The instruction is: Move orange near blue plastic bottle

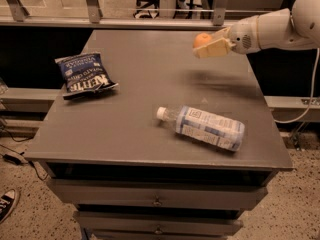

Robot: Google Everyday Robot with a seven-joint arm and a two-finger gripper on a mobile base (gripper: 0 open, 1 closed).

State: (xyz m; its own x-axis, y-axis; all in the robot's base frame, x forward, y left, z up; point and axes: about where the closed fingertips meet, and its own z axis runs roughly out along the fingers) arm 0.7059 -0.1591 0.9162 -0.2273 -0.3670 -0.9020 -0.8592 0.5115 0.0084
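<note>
- A speckled floor shows at the bottom, with a dark sneaker at the lower left corner.
- The grey table has drawers stacked under its front edge.
- The blue plastic bottle lies on its side near the front right of the table, white cap pointing left.
- A dark blue chip bag rests on the left side, well apart from the bottle.
- The gripper, on a white arm reaching in from the right, pinches the orange above the far right of the table.
- Metal posts and a chair base stand behind.
</note>
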